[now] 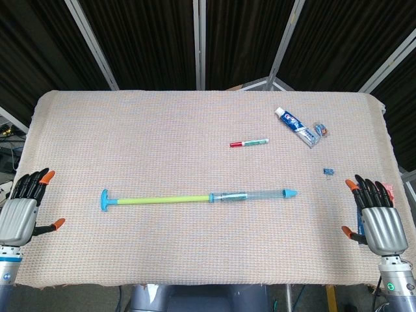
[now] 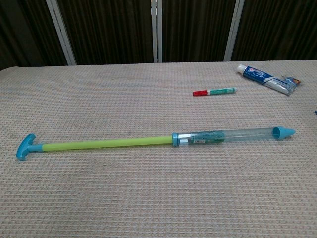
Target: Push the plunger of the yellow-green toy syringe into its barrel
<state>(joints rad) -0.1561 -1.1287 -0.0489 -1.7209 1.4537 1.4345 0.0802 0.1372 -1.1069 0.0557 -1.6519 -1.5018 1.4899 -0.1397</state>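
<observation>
Robot hands idle, syringe untouched

Left robot hand (image 1: 23, 211) and right robot hand (image 1: 376, 218) fingers spread wide, holding nothing, at counter (image 1: 162, 130) edges. Toy syringe (image 1: 198, 197) lies mid-counter, plunger (image 1: 156, 199) pulled out of barrel (image 1: 250, 194), toothpaste (image 1: 296, 125) and marker (image 1: 249, 142) behind

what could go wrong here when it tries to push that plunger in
The syringe lies loose with both hands apart from it, left hand and right hand. Pushing the plunger handle without bracing the barrel would probably slide the whole toy rightward. The long extended rod may swing sideways or bow under an off-axis push.
</observation>
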